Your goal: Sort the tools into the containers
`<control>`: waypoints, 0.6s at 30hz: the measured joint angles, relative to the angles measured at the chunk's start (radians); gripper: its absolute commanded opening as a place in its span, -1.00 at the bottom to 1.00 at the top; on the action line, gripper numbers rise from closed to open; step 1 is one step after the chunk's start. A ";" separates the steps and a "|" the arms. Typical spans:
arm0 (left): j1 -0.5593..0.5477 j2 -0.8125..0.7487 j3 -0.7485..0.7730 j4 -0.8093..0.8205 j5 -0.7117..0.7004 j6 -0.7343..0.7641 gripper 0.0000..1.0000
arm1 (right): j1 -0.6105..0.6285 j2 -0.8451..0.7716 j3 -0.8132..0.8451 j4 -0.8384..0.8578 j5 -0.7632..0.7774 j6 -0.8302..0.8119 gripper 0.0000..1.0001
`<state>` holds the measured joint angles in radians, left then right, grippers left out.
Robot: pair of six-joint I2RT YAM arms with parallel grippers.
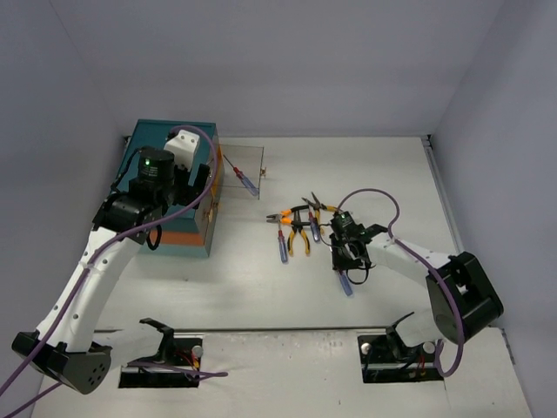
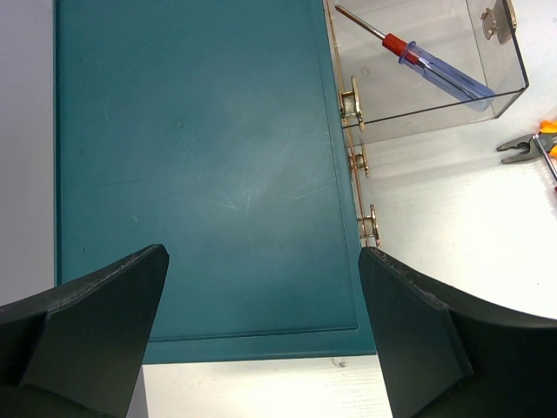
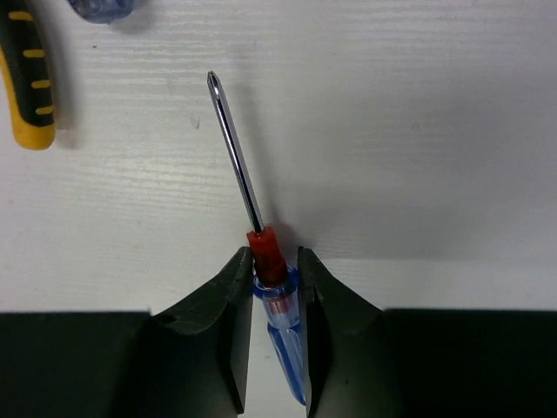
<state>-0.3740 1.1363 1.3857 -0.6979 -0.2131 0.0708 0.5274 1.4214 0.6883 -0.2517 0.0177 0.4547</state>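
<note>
"How far along is it?"

"Barely begun, I'd say. One screwdriver (image 2: 439, 71) lies in the clear drawer (image 2: 392, 100), which is pulled out of the chest (image 2: 200, 174). The other drawers look shut."

"And the right gripper (image 3: 275, 257)?"

"It's clamped on a second screwdriver (image 3: 241, 174), pinching the blue handle just behind the red collar. That one is low over the table (image 1: 261, 287), just right of the pile (image 1: 298, 231). I can't tell whether it's off the surface."

"The left gripper (image 2: 261, 261)?"

"It hangs over the chest top, jaws wide apart, holding nothing."

"So what's left?"

"Nearly everything. The pliers (image 1: 305, 235) and a few more screwdrivers sit heaped mid-table, well apart from the chest. The clamped one goes in next, I'd guess, and the heap after it."
</note>
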 measured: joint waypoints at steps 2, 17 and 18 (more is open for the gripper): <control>0.000 0.001 0.000 0.001 0.000 0.000 0.78 | 0.011 -0.020 0.022 -0.022 -0.001 -0.008 -1.00; -0.005 0.001 0.001 0.006 -0.006 -0.001 0.78 | 0.047 0.362 1.209 0.012 -0.091 -0.200 -1.00; -0.005 0.000 0.001 0.006 -0.009 -0.001 0.78 | 0.055 0.424 1.274 0.024 -0.108 -0.204 -1.00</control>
<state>-0.3786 1.1362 1.3869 -0.6916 -0.2223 0.0699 0.5821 1.8454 1.9623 -0.2275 -0.0899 0.2507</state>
